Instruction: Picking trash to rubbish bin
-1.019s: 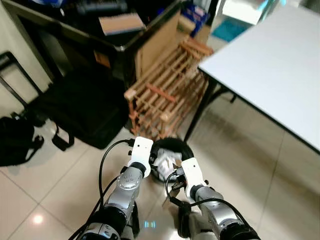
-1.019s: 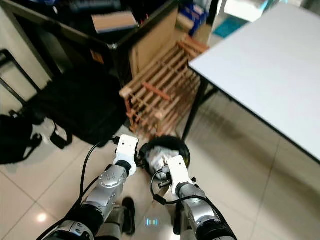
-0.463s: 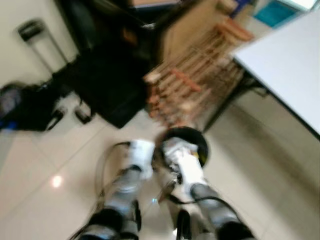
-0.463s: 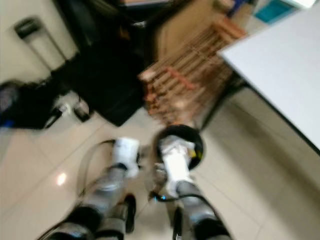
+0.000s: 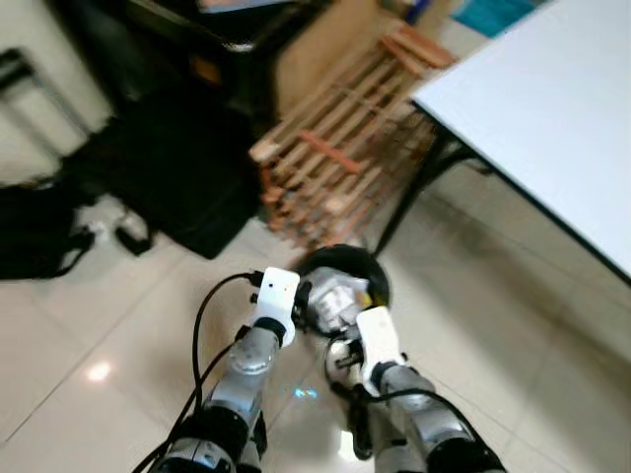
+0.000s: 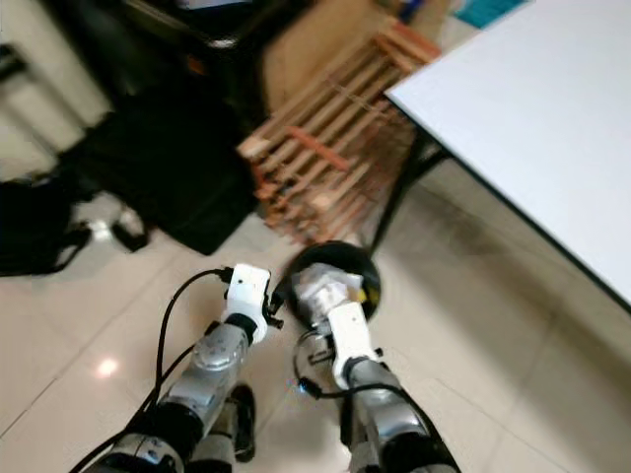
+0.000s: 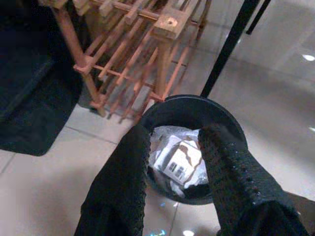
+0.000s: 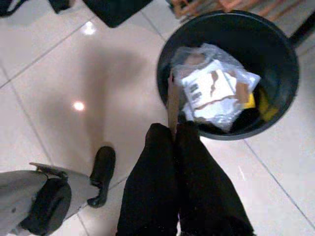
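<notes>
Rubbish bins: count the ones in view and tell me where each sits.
1. The black rubbish bin stands on the tiled floor by the foot of the wooden rack, beside the table leg, holding crumpled trash. Others may be hidden behind the furniture.

Wooden rack (image 5: 340, 168), white table (image 5: 552, 118), black bag (image 5: 39, 232).

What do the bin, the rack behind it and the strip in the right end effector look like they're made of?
Bin: black, smooth, faintly glossy wall, probably plastic. Rack: bare unpainted wood, grain and square-cut ends showing. Strip pinched in the right end effector: flat, dull brown, likely cardboard.
</notes>
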`<state>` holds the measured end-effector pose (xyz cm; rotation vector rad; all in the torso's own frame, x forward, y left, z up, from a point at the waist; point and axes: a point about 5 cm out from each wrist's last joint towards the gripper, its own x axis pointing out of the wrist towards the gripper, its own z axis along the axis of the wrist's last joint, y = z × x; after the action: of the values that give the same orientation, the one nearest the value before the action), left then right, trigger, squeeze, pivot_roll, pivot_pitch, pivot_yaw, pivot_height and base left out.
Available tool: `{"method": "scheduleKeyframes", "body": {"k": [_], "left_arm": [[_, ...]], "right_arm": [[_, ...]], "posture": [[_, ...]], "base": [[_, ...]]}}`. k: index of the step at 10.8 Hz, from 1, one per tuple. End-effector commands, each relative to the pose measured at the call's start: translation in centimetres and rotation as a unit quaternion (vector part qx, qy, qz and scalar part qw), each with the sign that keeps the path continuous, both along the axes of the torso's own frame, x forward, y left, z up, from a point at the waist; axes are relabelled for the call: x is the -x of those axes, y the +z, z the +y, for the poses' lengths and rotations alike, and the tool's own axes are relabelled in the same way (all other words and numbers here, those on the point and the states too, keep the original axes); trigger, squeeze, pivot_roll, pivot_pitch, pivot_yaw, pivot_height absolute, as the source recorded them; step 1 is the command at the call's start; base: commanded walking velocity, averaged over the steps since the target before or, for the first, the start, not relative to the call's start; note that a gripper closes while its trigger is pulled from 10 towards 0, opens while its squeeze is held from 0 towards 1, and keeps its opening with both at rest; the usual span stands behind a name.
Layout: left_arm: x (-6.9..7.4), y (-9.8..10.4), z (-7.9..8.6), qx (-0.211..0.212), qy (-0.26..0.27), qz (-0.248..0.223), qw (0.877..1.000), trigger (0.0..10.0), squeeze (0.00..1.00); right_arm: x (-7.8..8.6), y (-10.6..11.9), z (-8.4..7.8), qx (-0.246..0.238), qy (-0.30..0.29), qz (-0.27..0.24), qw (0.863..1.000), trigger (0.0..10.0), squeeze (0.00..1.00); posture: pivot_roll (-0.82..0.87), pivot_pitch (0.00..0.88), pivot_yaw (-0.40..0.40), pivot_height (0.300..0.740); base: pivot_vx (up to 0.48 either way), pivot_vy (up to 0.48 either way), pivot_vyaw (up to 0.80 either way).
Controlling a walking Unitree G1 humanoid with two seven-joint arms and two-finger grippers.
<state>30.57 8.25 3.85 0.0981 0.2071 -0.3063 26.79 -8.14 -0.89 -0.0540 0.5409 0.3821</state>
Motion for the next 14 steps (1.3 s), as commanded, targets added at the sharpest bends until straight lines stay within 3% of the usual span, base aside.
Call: {"method": "scheduleKeyframes", "body": {"k": [1,5,14], "left_arm": [[0.70,-0.76,-0.26,-0.002,-0.001,0.010,1.000,10.0,0.00],[0.75,-0.91,-0.28,-0.001,-0.002,0.018,1.000,10.0,0.00],[0.54,-0.84,-0.16,-0.009,-0.004,0.017,1.000,10.0,0.00]], "right_arm": [[0.66,-0.73,-0.45,0.004,-0.006,0.013,1.000,10.0,0.00],[0.70,-0.73,-0.34,0.003,-0.006,0.011,1.000,10.0,0.00],[0.52,-0.67,-0.19,0.002,-0.006,0.009,1.000,10.0,0.00]], "posture": [[0.02,0.352,-0.006,0.740],[0.02,0.347,-0.005,0.740],[0.01,0.340,0.001,0.740]], "base": [[0.000,0.000,0.00],[0.000,0.000,0.00],[0.332,0.000,0.00]]}}
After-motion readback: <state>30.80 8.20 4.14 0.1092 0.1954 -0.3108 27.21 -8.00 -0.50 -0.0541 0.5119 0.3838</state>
